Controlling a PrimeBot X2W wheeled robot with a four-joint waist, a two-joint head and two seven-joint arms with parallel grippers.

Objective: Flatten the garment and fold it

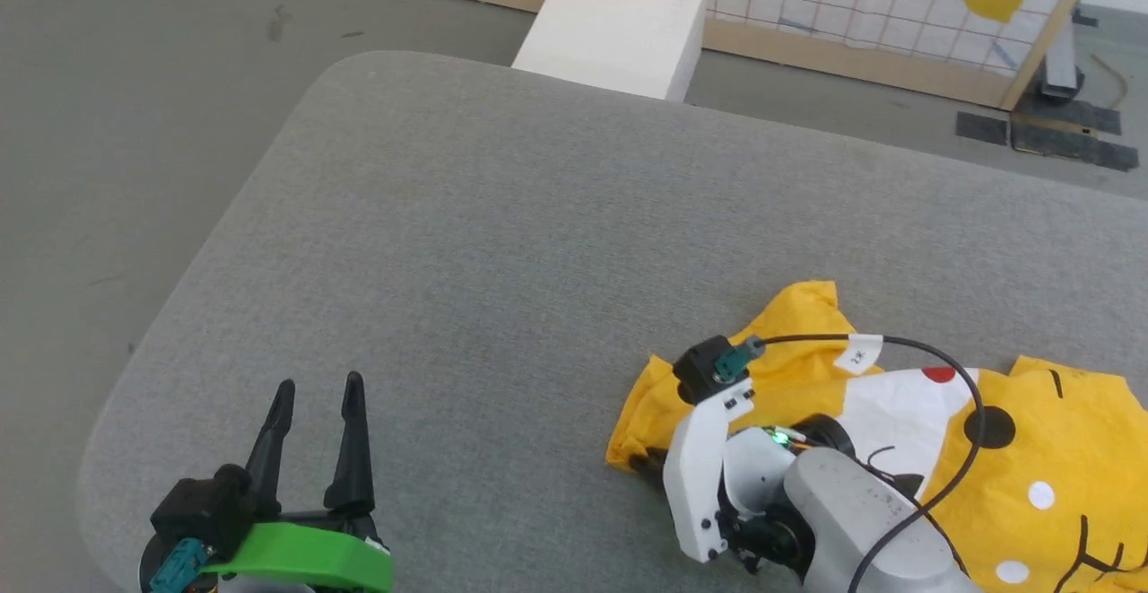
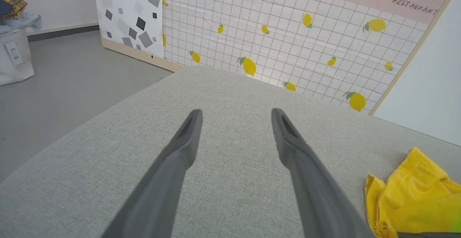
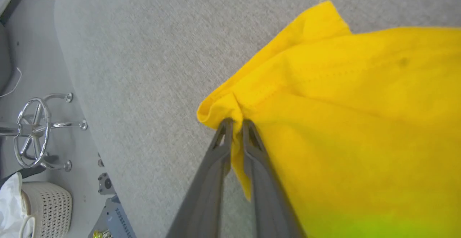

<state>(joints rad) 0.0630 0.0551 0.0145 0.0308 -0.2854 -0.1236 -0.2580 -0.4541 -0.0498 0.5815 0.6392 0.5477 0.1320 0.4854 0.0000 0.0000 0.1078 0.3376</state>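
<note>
The garment [image 1: 1040, 458], a bright yellow T-shirt with a white, red and black cartoon print, lies crumpled at the right front of the grey padded table [image 1: 493, 216]. The garment [image 3: 360, 104] has a bunched edge fold at its left end. My right gripper [image 3: 235, 123] is shut on that fold, with fabric pinched between its fingers just above the table. In the head view the right arm's wrist [image 1: 717, 467] covers part of the shirt. My left gripper [image 1: 318, 387] stands open at the front left, nothing between its fingers [image 2: 191, 130]. The garment's [image 2: 414, 198] edge lies to its right.
A white box [image 1: 619, 23] stands on the floor past the table's far edge, before a lemon-patterned panel [image 1: 897, 1]. Beside the table's near corner are a chrome stool base [image 3: 36, 130] and a white basket [image 3: 47, 202]. A white bag [image 2: 14, 50] sits far left.
</note>
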